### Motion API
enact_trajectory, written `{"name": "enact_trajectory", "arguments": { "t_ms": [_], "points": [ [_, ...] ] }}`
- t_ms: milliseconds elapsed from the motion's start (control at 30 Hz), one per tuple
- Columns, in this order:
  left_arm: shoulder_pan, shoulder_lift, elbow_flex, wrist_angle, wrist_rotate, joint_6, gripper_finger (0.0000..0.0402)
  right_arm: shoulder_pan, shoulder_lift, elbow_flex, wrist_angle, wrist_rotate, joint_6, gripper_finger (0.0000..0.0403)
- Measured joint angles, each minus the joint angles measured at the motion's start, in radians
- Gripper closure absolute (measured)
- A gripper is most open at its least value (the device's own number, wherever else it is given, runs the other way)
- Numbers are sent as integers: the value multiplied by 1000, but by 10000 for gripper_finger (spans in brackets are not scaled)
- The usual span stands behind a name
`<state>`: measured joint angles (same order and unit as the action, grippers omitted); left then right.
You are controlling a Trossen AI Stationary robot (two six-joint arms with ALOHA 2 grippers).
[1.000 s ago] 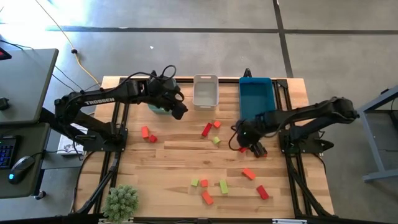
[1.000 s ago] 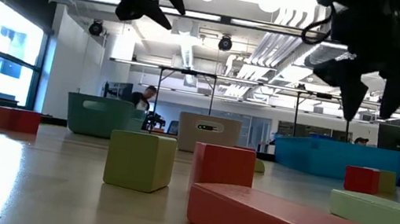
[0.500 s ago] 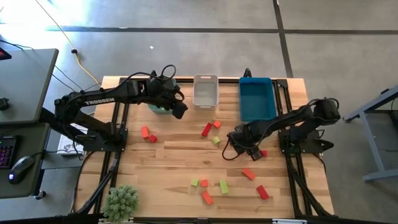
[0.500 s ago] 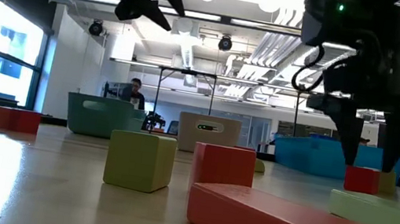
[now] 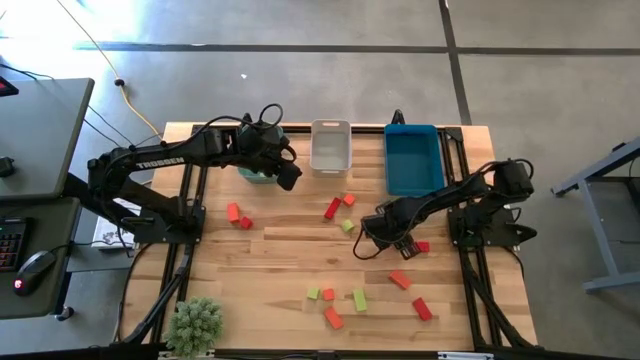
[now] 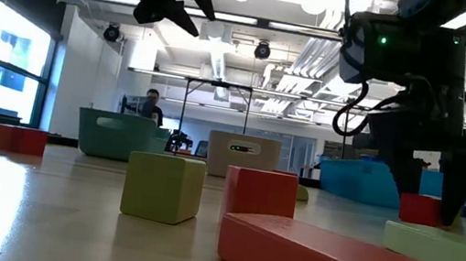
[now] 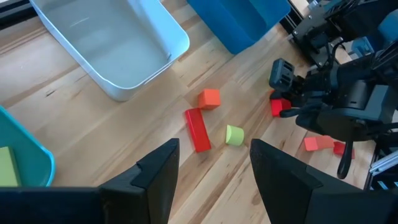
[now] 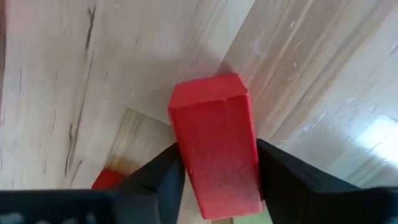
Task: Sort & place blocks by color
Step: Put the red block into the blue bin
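High view: left arm (image 5: 150, 160) reads TROSSEN.

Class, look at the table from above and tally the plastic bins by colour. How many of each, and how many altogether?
Green bin: 1
White bin: 1
Blue bin: 1
Total: 3

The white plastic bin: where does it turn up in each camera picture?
High view: white plastic bin at the table's far edge, middle.
Low view: centre background.
Left wrist view: past the fingers.
Right wrist view: not in it.
Shared landmark: the blue plastic bin beside it.
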<state>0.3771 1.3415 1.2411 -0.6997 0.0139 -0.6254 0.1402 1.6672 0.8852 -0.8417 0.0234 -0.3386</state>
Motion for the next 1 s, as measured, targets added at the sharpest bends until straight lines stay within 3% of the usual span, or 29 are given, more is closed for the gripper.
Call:
{"name": "enact_trajectory", "arguments": {
  "t_ms": [133, 500, 700, 1000],
  "points": [
    [0, 0, 0, 0, 0, 12, 214, -2, 0, 1, 0, -3, 37, 297],
    [3, 0, 0, 1, -2, 99, 214, -3, 0, 82, -71, 13, 351, 297],
    [18, 0, 0, 21, -37, 196, 214, -17, 0, 204, -104, 143, 417, 297],
    [50, 0, 0, 53, -71, 343, 214, -150, 0, 367, -192, 345, 428, 297]
  ]
}}
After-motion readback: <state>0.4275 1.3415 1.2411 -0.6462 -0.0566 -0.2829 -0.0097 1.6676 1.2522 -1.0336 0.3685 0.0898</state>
